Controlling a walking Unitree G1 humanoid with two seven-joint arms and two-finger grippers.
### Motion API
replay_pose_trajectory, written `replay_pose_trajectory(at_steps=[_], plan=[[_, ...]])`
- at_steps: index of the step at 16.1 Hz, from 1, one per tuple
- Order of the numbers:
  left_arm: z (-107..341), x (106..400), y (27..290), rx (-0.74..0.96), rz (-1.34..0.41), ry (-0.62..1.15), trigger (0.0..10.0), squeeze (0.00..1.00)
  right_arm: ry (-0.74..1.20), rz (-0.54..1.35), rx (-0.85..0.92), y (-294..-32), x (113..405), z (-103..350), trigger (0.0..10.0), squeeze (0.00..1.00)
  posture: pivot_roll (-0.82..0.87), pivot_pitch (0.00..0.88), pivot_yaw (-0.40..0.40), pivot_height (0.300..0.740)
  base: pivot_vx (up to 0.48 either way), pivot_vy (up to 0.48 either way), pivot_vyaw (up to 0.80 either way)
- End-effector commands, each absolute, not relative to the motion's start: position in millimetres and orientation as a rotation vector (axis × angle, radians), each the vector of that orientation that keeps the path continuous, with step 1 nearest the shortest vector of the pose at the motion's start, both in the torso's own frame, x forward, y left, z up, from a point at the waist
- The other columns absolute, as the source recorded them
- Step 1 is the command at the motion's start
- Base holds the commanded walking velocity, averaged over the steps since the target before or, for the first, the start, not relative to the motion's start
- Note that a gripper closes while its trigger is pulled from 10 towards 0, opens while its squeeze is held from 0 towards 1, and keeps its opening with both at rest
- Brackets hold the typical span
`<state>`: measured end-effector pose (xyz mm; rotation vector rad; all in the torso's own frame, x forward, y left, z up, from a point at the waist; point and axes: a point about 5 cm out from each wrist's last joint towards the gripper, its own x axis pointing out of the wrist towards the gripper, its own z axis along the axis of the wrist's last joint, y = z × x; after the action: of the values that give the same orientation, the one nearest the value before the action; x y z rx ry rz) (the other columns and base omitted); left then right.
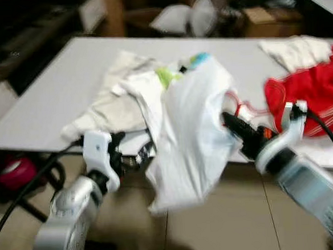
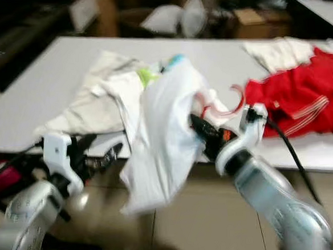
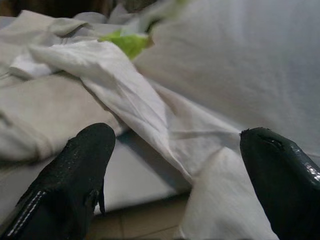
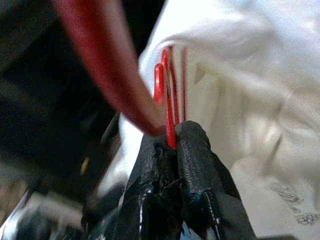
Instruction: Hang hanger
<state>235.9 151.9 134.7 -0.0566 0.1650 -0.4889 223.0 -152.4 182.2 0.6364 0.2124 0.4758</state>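
A white shirt hangs on a red hanger, lifted off the front edge of the white table. My right gripper is shut on the hanger, its fingers pinching the red wire just under the hook. My left gripper stands open below the table's front edge, left of the hanging shirt; its fingers are spread with nothing between them, pointing at the shirt's cloth.
More white garments lie on the table behind the shirt, and a red garment lies at the right. Boxes and clutter stand beyond the table. A pink object and black cables sit on the tiled floor at the left.
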Motion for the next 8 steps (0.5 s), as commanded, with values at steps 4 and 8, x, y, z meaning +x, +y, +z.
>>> replay_pose_trajectory(at_steps=[4, 8], plan=[[134, 230, 147, -0.018, -0.487, 0.169, 10.0, 0.00, 0.162, 0.676, 0.581, -162, 203, 196, 10.0, 0.00, -0.02, 0.000, 0.020, 0.740, 0.000, -0.428, 0.80], [132, 222, 146, -0.003, -0.495, 0.170, 10.0, 0.00, 0.152, 0.782, 0.517, -172, 187, 199, 10.0, 0.00, 0.00, 0.000, 0.007, 0.740, 0.000, -0.430, 0.80]])
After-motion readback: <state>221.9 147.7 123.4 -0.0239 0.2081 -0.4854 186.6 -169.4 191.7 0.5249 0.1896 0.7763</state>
